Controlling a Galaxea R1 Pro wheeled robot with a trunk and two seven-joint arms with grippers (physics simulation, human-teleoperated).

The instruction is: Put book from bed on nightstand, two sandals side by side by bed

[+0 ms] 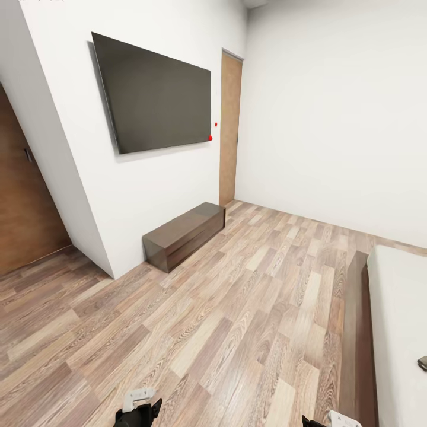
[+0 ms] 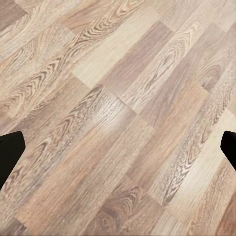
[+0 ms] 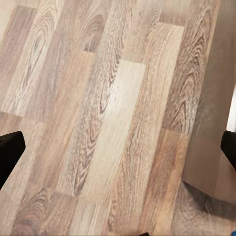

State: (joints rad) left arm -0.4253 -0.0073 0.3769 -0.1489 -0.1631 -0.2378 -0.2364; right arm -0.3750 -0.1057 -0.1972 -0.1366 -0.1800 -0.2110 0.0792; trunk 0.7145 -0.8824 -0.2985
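Ahead, from the head view alone: a wall-mounted television [image 1: 155,95], a low dark dresser [image 1: 184,235] beneath it, a far door [image 1: 230,127]. At the right edge, the bed [image 1: 398,332], dark frame and pale mattress, with a small dark thing at the very border, perhaps the book [image 1: 422,363], too cropped to tell. Under both wrists, bare wood floor [image 2: 118,118]; beside the right one, the bed frame's corner [image 3: 209,147]. Left gripper [image 2: 118,147] and right gripper [image 3: 118,150] both spread wide, holding nothing, touching nothing.
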